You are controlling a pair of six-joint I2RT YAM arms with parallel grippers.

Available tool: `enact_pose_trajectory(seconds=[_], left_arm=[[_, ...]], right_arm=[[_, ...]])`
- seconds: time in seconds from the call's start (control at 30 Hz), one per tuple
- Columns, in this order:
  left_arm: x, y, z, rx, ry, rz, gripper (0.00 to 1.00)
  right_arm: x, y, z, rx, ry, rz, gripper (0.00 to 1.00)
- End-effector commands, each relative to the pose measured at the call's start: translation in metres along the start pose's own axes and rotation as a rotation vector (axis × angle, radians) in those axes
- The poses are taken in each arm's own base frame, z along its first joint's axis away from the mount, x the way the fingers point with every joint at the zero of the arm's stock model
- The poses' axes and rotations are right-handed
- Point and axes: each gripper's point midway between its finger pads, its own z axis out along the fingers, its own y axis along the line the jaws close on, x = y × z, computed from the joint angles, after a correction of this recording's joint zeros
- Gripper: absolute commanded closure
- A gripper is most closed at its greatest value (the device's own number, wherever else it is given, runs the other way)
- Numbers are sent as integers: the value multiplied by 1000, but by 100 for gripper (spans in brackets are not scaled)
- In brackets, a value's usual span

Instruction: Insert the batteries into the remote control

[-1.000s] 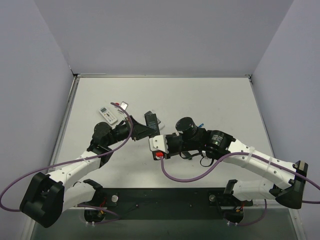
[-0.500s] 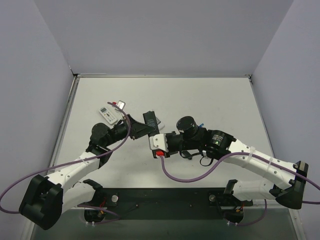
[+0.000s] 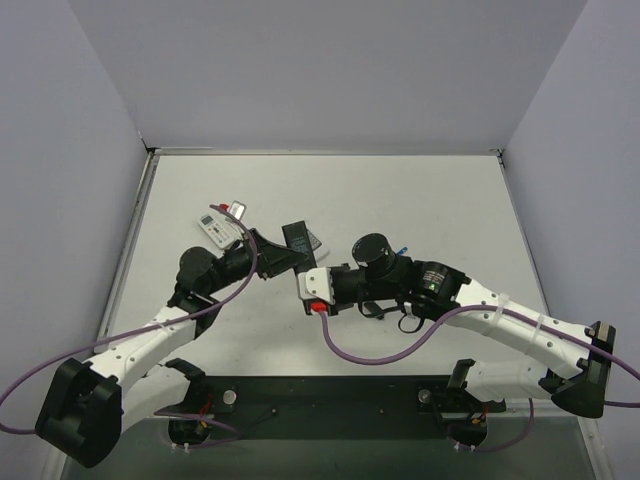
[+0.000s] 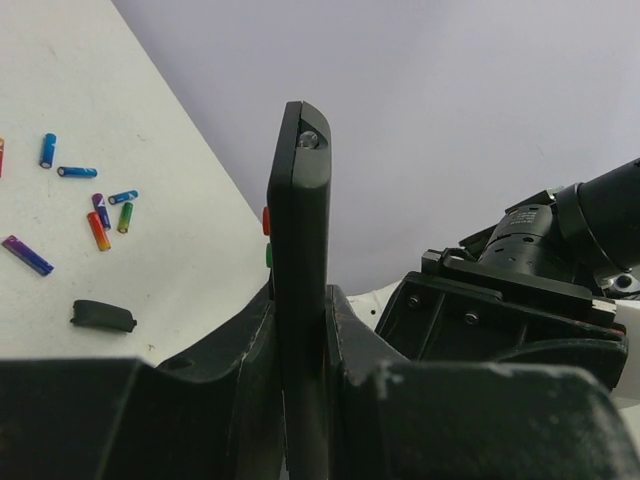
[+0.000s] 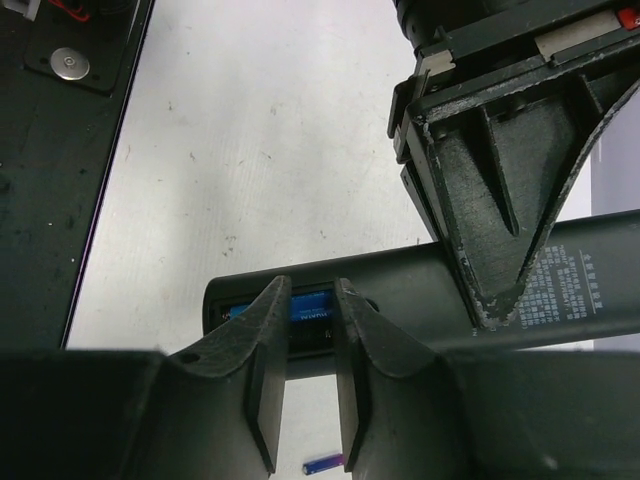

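My left gripper (image 4: 300, 300) is shut on the long black remote control (image 4: 298, 220) and holds it above the table, seen edge-on in the left wrist view. In the right wrist view the remote control (image 5: 400, 290) shows its back, with the battery bay uncovered. A blue battery (image 5: 312, 303) lies in that bay. My right gripper (image 5: 312, 290) has its tips at the bay, jaws a narrow gap apart with the blue battery between them. Several loose batteries (image 4: 98, 215) lie on the table, and one blue battery (image 5: 325, 464) lies below the remote.
A small black battery cover (image 4: 103, 316) lies on the table near the loose batteries. Two white remotes (image 3: 215, 228) lie at the back left. The dark base plate (image 3: 330, 400) runs along the near edge. The right arm (image 4: 500, 300) is close beside the remote.
The left arm has raised the remote slightly. The right gripper stays at the battery bay.
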Motion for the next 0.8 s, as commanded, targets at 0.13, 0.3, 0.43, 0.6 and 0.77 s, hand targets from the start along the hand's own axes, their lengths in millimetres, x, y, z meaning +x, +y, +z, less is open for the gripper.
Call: enact_pose_trajectory(seconds=[0.13, 0.3, 0.43, 0.6, 0.77], left_arm=[[-5, 26, -11, -127, -60, 176, 100], [7, 59, -19, -214, -39, 187, 100], [13, 78, -27, -271, -40, 188, 100], [18, 83, -31, -278, -38, 183, 100], [22, 87, -34, -283, -32, 179, 100]], right_arm=[[-10, 2, -7, 30, -55, 91, 57], [-25, -17, -23, 143, -122, 210, 41], [10, -56, -47, 400, -39, 441, 27], [92, -91, -96, 820, 201, 736, 4], [162, -93, -135, 1019, 365, 1041, 2]])
